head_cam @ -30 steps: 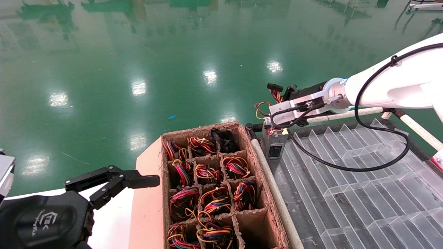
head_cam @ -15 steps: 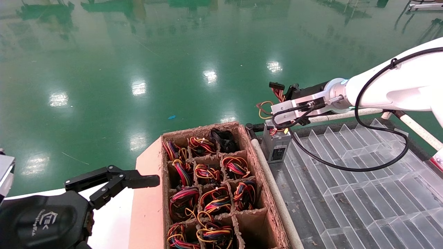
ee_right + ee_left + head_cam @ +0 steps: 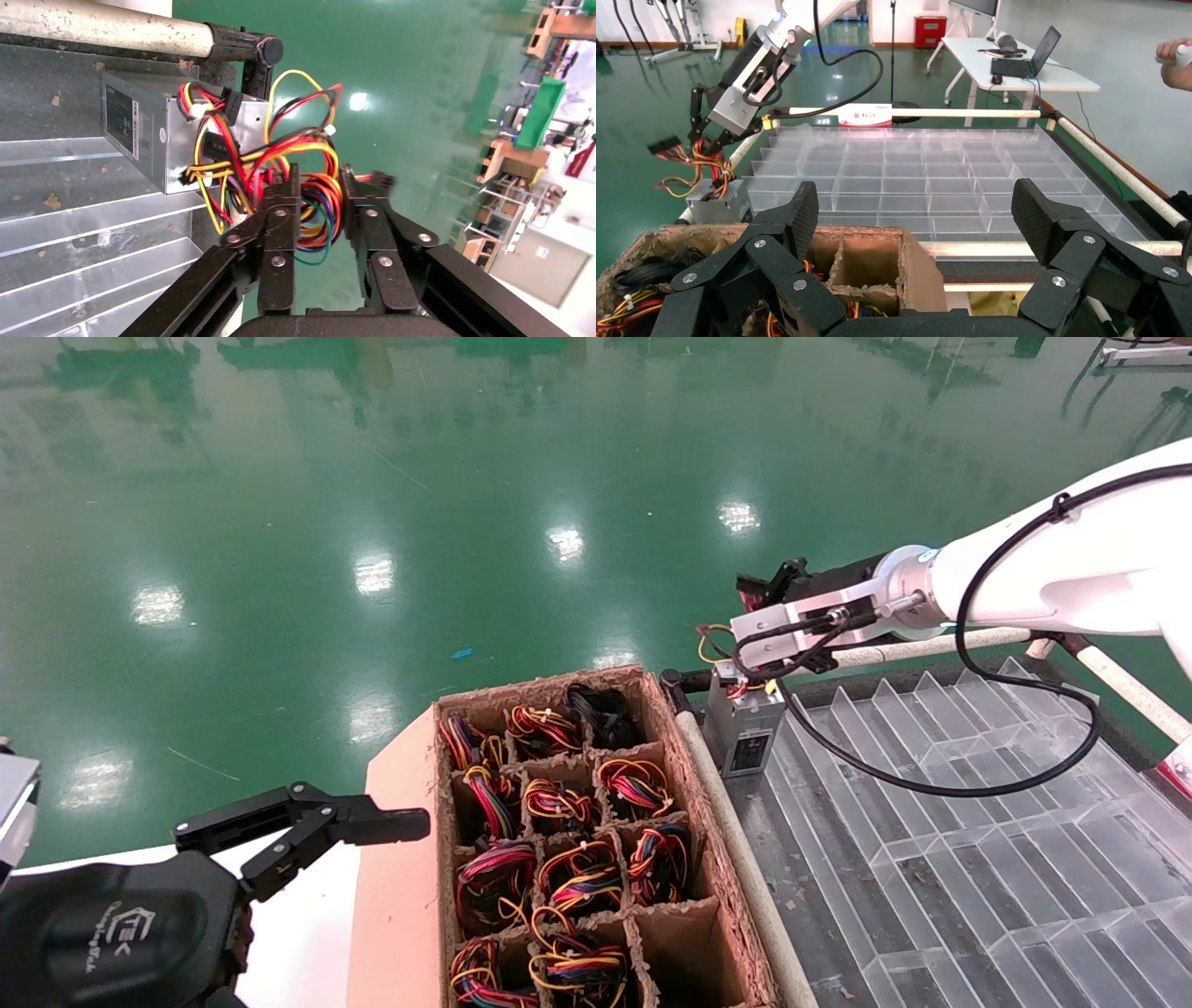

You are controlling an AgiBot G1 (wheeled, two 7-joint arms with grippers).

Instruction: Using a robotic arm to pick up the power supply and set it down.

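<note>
While the right tool [image 3: 318, 184] opens around its wires, the power supply [image 3: 745, 728] rests below.

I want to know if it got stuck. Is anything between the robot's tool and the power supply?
Only the supply's own wires. The right tool sits in the wire bundle of the power supply, which rests in a corner cell of the clear tray.

In the head view the silver wrist bracket [image 3: 778, 628] covers the top of the small grey metal power supply [image 3: 745, 728], and its label print is too small to read. The brown pulp divider carton [image 3: 698, 859] and the clear plastic compartment tray [image 3: 978, 859] run off the bottom edge. The black left gripper [image 3: 916, 232] is cut off at the bottom of its wrist view.
</note>
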